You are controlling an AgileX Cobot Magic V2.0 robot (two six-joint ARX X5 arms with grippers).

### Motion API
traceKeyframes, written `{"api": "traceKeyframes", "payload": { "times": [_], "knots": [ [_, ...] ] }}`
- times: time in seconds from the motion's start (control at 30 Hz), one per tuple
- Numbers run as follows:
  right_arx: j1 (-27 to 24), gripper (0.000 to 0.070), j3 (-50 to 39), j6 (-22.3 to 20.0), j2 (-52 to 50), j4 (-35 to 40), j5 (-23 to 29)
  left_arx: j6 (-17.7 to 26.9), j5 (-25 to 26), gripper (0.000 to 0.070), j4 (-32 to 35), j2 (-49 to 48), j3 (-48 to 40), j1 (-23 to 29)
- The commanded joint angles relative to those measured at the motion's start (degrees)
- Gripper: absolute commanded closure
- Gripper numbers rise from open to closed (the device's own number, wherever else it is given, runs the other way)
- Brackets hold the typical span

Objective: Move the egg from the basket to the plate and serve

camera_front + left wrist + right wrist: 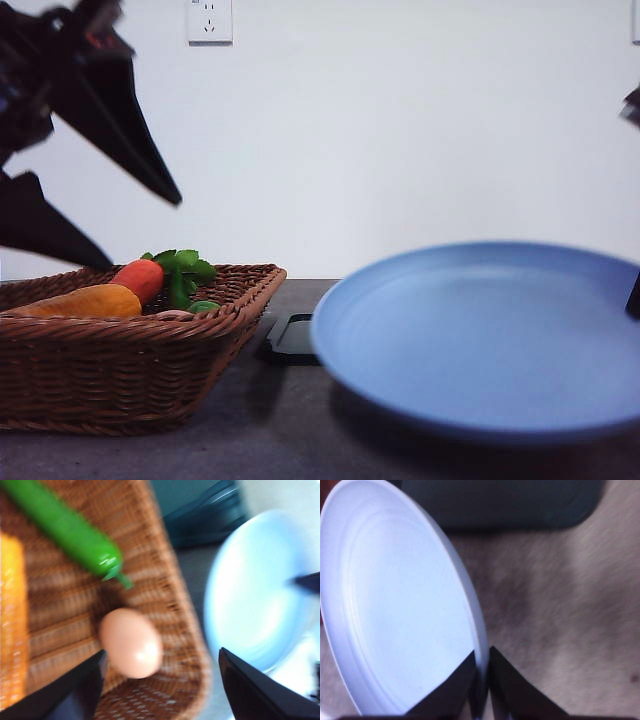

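Note:
The brownish-pink egg [131,642] lies in the corner of the woven basket [165,605], just beyond my left gripper [161,655]. That gripper is open and hangs above the basket [120,370] with its fingers [150,165] spread apart and nothing between them. The light-blue plate [395,605] is tilted beside the basket, and my right gripper [481,680] is shut on its rim. In the front view the plate [490,335] is large at the right, with a dark fingertip at its right edge.
An orange-and-red carrot toy [105,295] with green leaves [182,270], a long green item [65,527] and a yellow-orange one [10,620] lie in the basket. A flat black tray [293,338] sits behind, between basket and plate. The table [560,605] is grey.

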Motion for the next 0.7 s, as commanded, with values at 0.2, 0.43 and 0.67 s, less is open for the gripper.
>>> {"api": "traceKeyframes", "payload": {
  "times": [0.2, 0.43, 0.67],
  "knots": [
    [-1.6, 0.07, 1.0, 1.0, -5.8, 0.5, 3.1, -0.5, -1.4, 0.024, 0.5, 7.9, 1.9, -2.4],
    [-1.6, 0.07, 1.0, 1.0, -6.7, 0.6, 3.4, -0.5, -1.4, 0.0241, 3.5, 13.0, 1.9, -3.7],
    [-1.6, 0.07, 1.0, 1.0, -6.7, 0.6, 3.4, -0.4, -1.4, 0.0267, 5.5, 16.0, 1.9, -4.0]
  ]
}}
